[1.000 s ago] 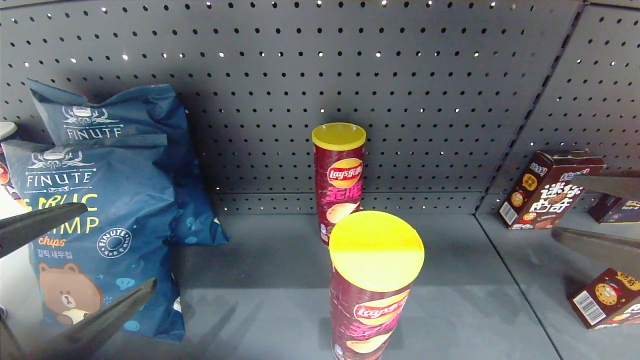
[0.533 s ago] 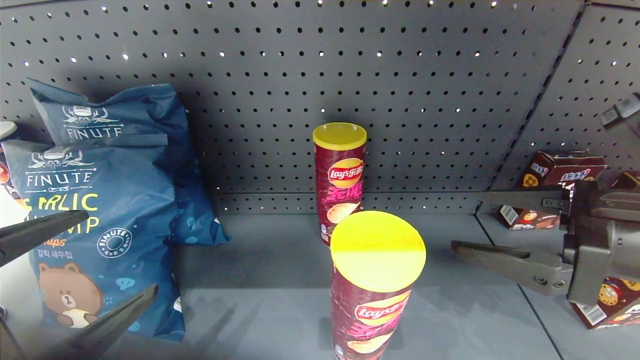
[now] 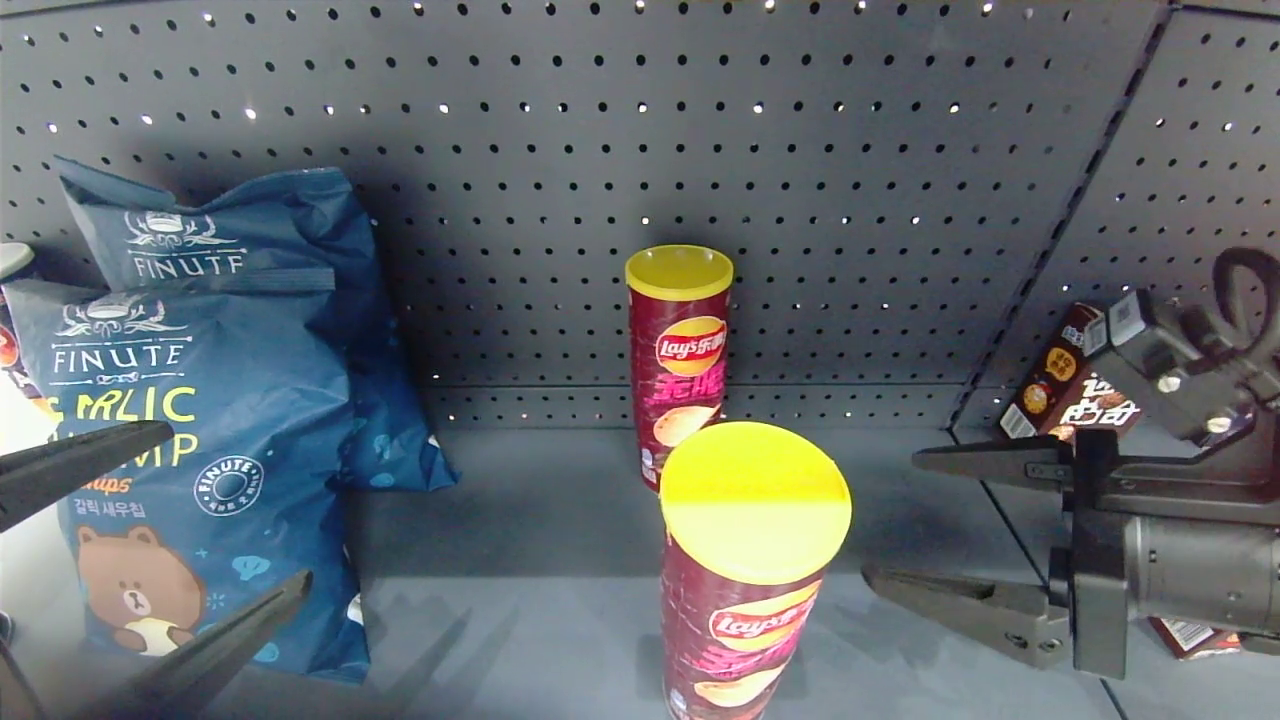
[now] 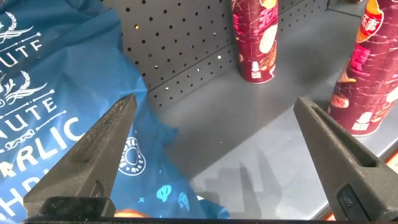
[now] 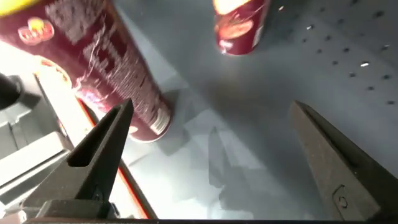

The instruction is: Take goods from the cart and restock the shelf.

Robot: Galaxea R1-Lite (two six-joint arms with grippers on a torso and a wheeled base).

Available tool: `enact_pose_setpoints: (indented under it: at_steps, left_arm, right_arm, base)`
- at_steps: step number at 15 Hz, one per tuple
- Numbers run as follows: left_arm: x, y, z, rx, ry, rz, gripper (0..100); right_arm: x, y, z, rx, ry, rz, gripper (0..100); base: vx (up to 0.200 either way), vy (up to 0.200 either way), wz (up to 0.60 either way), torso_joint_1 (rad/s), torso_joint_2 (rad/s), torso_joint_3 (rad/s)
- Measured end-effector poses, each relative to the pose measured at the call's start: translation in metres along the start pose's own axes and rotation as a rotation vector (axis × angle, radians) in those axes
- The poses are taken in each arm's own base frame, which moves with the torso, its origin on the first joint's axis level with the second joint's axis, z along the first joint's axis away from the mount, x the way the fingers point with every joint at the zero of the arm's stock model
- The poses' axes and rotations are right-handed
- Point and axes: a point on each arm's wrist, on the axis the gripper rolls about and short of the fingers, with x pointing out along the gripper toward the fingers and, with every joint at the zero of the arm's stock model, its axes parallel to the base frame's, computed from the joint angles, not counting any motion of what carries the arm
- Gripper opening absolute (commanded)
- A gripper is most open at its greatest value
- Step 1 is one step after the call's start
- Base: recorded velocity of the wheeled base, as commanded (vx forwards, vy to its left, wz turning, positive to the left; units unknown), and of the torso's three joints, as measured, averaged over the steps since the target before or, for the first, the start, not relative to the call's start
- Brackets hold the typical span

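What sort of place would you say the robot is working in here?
Probably a shop, or a mock-up of one: a grey shelf with a pegboard back holds packaged snacks: chip cans, blue snack bags and brown boxes.

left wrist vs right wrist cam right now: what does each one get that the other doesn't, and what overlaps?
Left wrist: the blue chip bags, close beside the open left gripper.
Right wrist: the open right gripper.
Both: the red strip along the shelf's front edge, plus the front can and the back can, upright on the grey shelf floor, with the back can near the pegboard wall.
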Motion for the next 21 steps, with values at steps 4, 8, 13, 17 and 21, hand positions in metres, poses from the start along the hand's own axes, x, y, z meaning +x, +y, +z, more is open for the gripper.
enact_pose_setpoints:
  at_steps: [4, 8, 13, 17, 21]
  left_arm:
    - [-0.001, 0.000, -0.001, -0.004, 0.001, 0.001, 100]
    - [-0.002, 0.000, -0.003, -0.009, 0.006, 0.007, 100]
    - [-0.003, 0.000, -0.005, -0.037, 0.011, 0.007, 100]
    - [-0.003, -0.002, -0.009, -0.038, 0.022, 0.003, 100]
    - [-0.004, -0.002, -0.012, -0.056, 0.028, 0.002, 100]
  right_arm:
    - [0.011, 0.005, -0.009, -0.002, 0.049, 0.032, 100]
    - [0.021, 0.005, -0.011, -0.004, 0.067, 0.043, 100]
    - [0.032, 0.006, -0.016, -0.003, 0.097, 0.056, 100]
    - [0.037, 0.010, -0.019, -0.006, 0.118, 0.073, 100]
    - [0.045, 0.014, -0.021, -0.014, 0.130, 0.096, 100]
  base:
    - [0.000, 0.000, 0.00, 0.000, 0.00, 0.000]
    - [0.000, 0.000, 0.00, 0.000, 0.00, 0.000]
    - [0.000, 0.000, 0.00, 0.000, 0.00, 0.000]
    - [0.000, 0.000, 0.00, 0.000, 0.00, 0.000]
    - [0.000, 0.000, 0.00, 0.000, 0.00, 0.000]
